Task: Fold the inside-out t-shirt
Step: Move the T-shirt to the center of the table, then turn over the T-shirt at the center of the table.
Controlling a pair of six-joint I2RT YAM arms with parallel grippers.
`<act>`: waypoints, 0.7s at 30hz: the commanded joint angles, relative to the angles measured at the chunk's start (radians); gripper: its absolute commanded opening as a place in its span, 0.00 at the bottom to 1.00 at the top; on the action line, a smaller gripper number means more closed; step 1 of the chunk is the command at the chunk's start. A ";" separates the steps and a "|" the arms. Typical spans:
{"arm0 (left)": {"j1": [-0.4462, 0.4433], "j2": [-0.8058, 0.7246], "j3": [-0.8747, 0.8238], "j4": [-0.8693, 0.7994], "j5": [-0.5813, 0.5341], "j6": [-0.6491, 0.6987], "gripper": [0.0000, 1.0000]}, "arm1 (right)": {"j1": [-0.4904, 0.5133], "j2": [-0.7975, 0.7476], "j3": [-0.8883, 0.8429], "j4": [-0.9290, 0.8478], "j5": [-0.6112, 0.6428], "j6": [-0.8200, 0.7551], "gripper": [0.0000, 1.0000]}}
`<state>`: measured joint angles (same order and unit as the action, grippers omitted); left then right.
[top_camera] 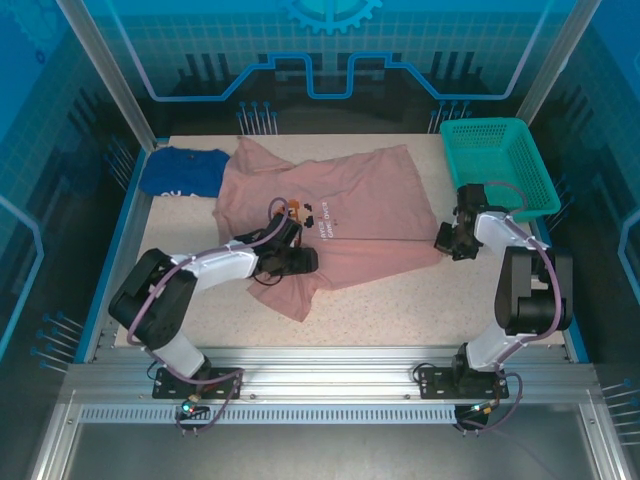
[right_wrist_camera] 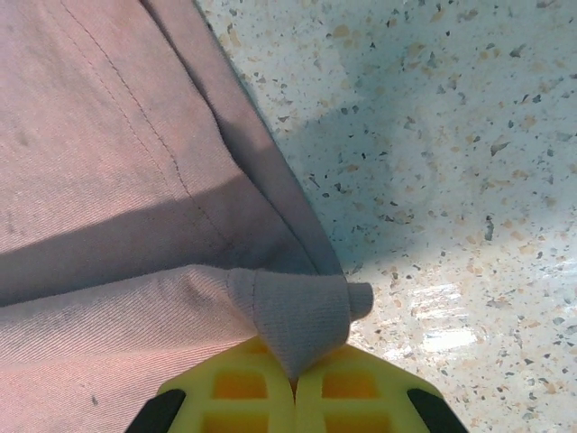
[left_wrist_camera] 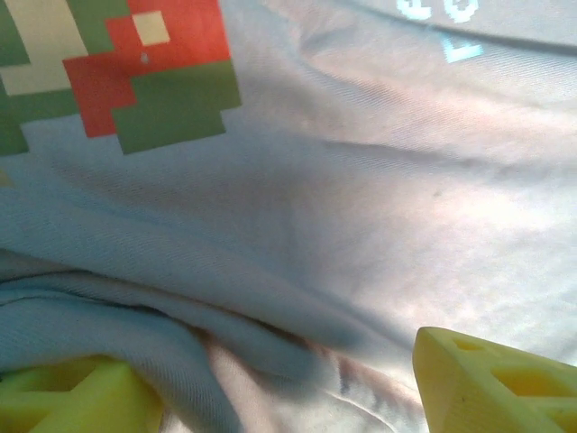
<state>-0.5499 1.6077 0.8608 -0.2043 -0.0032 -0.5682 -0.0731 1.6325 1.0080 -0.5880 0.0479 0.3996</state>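
Dark blue and folded, a garment (top_camera: 180, 172) lies at the far-left corner of the table (top_camera: 400, 300), just beside the salmon inside-out t-shirt (top_camera: 350, 200) spread across the middle. The left gripper (top_camera: 303, 262) rests on the shirt's near part, its yellow fingers (left_wrist_camera: 491, 383) wide apart with a rumpled fold between them. At the shirt's right corner, the right gripper (right_wrist_camera: 295, 390) pinches the hem tight. A teal basket (top_camera: 500, 160) stands far right.

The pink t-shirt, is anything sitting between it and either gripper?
Nothing visible does. The right gripper is shut on a corner of the pink t-shirt, and the left gripper has its open fingers against the fabric.
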 commanded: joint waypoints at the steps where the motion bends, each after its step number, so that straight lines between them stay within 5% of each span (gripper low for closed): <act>1: 0.005 -0.157 -0.070 -0.049 -0.021 0.036 0.72 | -0.014 -0.028 -0.001 0.016 -0.009 -0.008 0.02; 5: 0.026 -0.352 -0.209 -0.159 -0.132 0.015 0.73 | -0.009 -0.015 -0.004 0.023 -0.020 -0.012 0.02; 9: 0.138 -0.448 -0.323 -0.205 -0.120 -0.019 0.68 | -0.005 -0.005 0.004 0.025 -0.021 -0.016 0.02; 14: 0.216 -0.409 -0.347 -0.158 -0.085 0.020 0.66 | -0.003 0.004 0.007 0.028 -0.022 -0.020 0.02; 21: 0.215 -0.282 -0.293 -0.135 -0.045 0.065 0.68 | -0.003 0.001 -0.001 0.028 -0.021 -0.024 0.02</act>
<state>-0.3363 1.2842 0.5426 -0.3618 -0.0914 -0.5423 -0.0731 1.6291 1.0077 -0.5728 0.0406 0.3912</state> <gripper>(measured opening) 0.683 0.054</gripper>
